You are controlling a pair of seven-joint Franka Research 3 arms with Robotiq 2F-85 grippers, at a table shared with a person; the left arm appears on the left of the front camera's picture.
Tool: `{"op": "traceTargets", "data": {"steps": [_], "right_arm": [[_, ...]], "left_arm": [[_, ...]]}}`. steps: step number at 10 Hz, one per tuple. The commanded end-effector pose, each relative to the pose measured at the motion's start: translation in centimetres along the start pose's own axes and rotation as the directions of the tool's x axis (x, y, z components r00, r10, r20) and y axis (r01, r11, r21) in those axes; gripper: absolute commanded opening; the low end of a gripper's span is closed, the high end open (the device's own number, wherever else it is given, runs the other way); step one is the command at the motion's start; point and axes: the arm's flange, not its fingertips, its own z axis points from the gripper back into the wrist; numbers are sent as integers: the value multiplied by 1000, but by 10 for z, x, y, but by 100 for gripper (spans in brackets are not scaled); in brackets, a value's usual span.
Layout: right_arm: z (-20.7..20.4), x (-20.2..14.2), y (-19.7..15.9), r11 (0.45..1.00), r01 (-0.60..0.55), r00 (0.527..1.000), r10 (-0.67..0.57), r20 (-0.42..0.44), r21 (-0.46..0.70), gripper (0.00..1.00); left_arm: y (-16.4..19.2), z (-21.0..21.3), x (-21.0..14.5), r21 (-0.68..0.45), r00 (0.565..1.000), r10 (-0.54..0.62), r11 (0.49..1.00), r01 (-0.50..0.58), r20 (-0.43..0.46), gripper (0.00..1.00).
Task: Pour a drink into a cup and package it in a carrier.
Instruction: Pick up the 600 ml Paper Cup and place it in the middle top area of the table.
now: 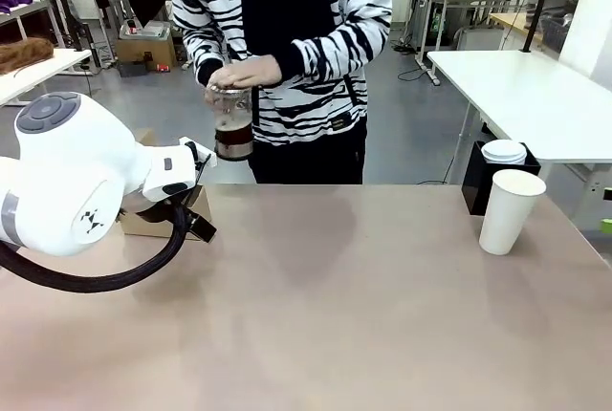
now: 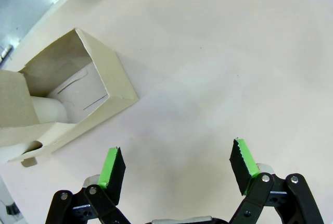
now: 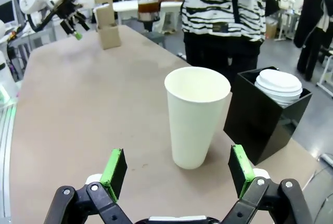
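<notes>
Nearest the lens, your left arm (image 1: pixel 76 177) sat at the lower left of the front view, its big white joint low over the worktop (image 1: pixel 363 315). You had two sets of jaws, and both stood wide open with nothing in them.

Your left jaws, green pads (image 2: pixel 112 162) spread, hovered over bare worktop just beside the one cardboard carrier (image 2: pixel 78 88) without touching it. That carrier sat toward the worktop's far left, partly hidden behind your arm in the front view.

Your right jaws, fingers (image 3: pixel 240 169) apart, pointed at the one white paper cup (image 3: pixel 196 114). It stood upright on the right side of the worktop, just ahead of them and clear of both pads. Just beside the cup was one black box (image 3: pixel 260 125) holding a single stack of white lids (image 3: pixel 278 84).

Across from you, one person in a striped top (image 1: pixel 287 10) held the one glass jug (image 1: pixel 232 110) in the air at the far edge, both hands (image 1: pixel 244 72) at its top. The drink (image 1: pixel 233 140), dark brown, lay in the jug's lower part, well apart from the cup.
</notes>
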Motion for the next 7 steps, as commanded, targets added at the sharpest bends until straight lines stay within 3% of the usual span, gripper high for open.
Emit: {"op": "traceTargets", "data": {"steps": [1,7], "right_arm": [[-22,-15,-16,1000,12,999,-12,47,3,100],[-94,-56,-40,1000,-8,989,8,151,1,100]], "left_arm": [[0,0,0,-1,1000,0,1000,0,1,100],[0,0,0,-1,1000,0,1000,0,1,100]]}}
